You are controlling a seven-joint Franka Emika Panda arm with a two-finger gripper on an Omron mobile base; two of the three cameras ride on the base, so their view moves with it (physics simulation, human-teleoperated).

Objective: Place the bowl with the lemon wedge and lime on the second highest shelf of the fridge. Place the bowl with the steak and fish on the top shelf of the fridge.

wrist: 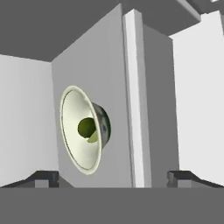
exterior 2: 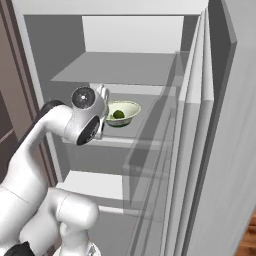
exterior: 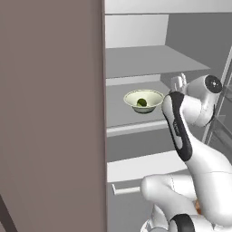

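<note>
1. The gripper (wrist: 112, 177) is seen with its fingers spread wide apart, one dark fingertip (wrist: 41, 177) low on the left of the hand view and the other low on the right. Nothing is clamped between them.
2. In the base views the gripper (exterior: 178, 82) is mostly hidden behind the arm's wrist, just beside the bowl and apart from it, near the right end of the shelf as seen from the left base view.
3. The bowl (exterior: 143, 100) is found resting upright on the second highest shelf (exterior: 122, 113) of the fridge (exterior 2: 150, 45). It's a pale cream bowl with a darker green outside, and it sits roughly mid-depth, a bit back from the paler front edge.
4. Inside the bowl the lime (exterior: 142, 102) is seen as a small dark green ball. A paler yellow-green bit tucked right against it in the hand view is taken to be the lemon wedge (wrist: 93, 138); in the base views it can't really be made out.
5. In the hand view everything is rolled sideways, so the bowl (wrist: 83, 130) looks like it's stuck to a wall with its mouth facing left. That "wall" is the shelf.
6. The top shelf (exterior 2: 120, 67) is seen above the bowl, and further shelves (exterior: 140, 165) are seen below.
7. A mauve-brown cabinet side (exterior: 50, 113) is seen along the left of the left base view, and the open fridge door (exterior 2: 225, 150) along the right of the right base view.
</note>
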